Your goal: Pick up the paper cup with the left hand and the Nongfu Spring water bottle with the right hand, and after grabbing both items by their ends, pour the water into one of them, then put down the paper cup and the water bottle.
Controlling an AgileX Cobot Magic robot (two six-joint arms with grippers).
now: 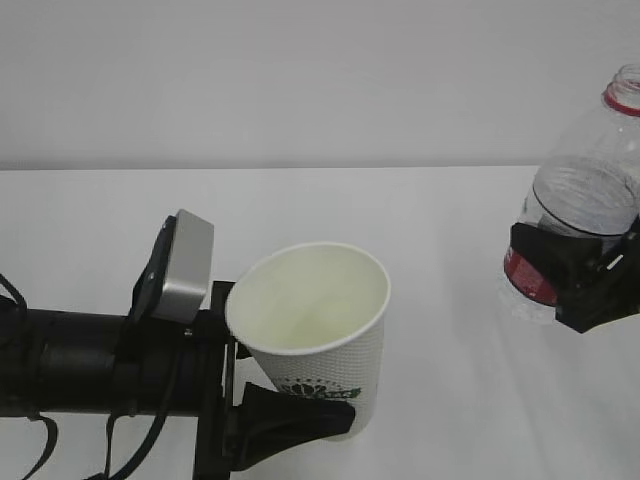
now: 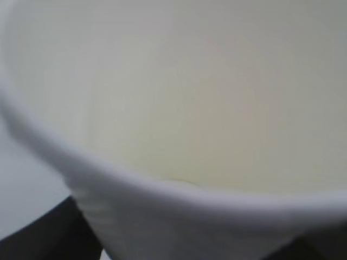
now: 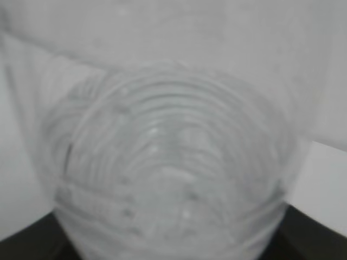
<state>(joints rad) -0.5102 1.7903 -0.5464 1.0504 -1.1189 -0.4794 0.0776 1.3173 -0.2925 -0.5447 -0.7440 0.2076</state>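
Observation:
My left gripper (image 1: 296,418) is shut on the lower wall of the white dimpled paper cup (image 1: 322,330) and holds it above the table. The cup leans so that its cream inside faces the camera. In the left wrist view the paper cup (image 2: 179,108) fills the frame, with dark fingers (image 2: 38,235) at the bottom corners. At the right edge my right gripper (image 1: 580,275) is shut on the Nongfu Spring water bottle (image 1: 585,190), gripping it just above the red label. The bottle leans clearly to the right, neck up. The ribbed bottle (image 3: 173,179) fills the right wrist view. No water shows.
The white table (image 1: 440,220) runs back to a pale wall. The left arm, with its silver-grey box (image 1: 182,268), lies along the lower left. A wide gap separates the cup from the bottle.

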